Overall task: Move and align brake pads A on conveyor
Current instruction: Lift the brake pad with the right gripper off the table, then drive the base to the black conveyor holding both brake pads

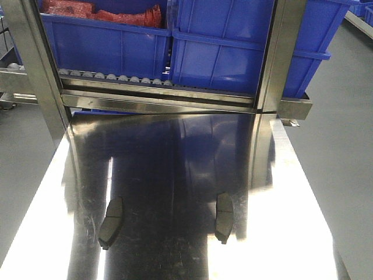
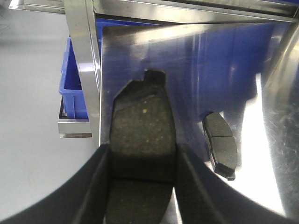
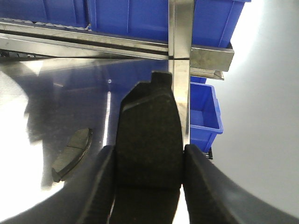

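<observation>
Two grey brake pads lie on the shiny steel tabletop [image 1: 175, 175], one at the left [image 1: 111, 221] and one at the right [image 1: 224, 217]. Neither gripper shows in the front view. My left gripper [image 2: 142, 161] is shut on a third brake pad [image 2: 142, 126], held lengthwise between its black fingers above the tabletop's left edge. A lying pad [image 2: 219, 144] is to its right. My right gripper [image 3: 149, 158] is shut on another brake pad [image 3: 149, 126] near the tabletop's right edge, with a lying pad [image 3: 70, 154] to its left. The conveyor is at the far end of the tabletop.
Blue bins [image 1: 221, 46] stand on a roller rack [image 1: 116, 77] at the far end of the tabletop, between two upright steel posts [image 1: 280, 52]. One bin holds red parts [image 1: 99, 11]. Grey floor lies on both sides. A lower blue bin [image 3: 203, 112] sits beside the right post.
</observation>
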### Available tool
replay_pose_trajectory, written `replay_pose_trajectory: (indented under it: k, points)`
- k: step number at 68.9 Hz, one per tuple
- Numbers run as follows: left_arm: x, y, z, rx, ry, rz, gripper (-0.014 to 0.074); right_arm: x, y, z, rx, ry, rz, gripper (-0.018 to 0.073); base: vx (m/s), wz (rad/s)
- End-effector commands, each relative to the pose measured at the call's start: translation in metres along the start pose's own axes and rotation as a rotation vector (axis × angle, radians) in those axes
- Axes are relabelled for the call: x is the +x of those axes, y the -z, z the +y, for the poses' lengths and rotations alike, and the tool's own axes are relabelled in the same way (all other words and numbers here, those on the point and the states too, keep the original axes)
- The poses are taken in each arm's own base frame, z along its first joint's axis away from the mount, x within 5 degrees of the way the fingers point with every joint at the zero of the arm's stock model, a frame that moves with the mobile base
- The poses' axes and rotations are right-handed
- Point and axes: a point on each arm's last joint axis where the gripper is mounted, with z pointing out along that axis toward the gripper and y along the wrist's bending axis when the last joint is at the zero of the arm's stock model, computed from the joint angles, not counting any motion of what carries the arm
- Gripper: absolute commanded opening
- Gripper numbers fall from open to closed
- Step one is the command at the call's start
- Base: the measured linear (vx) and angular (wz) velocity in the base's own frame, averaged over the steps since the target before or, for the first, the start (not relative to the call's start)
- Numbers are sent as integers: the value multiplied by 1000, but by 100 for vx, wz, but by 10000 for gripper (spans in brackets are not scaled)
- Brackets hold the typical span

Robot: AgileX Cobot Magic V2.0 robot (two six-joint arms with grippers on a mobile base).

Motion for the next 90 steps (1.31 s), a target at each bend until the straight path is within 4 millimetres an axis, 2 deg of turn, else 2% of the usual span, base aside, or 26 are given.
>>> replay_pose_trajectory:
  k: [1,45,90]
  points:
    - [-17,4,0,-1,16,-121,-6,-16,4,1,-7,16,-100,-11,0,0]
    - [-17,4,0,-1,16,-122,-6,-15,4,1,-6,16,-99,-11,-2,9]
    - [-17,4,0,-1,16,-121,-6,-15,3,1,-5,17,-92,-11,-18,76]
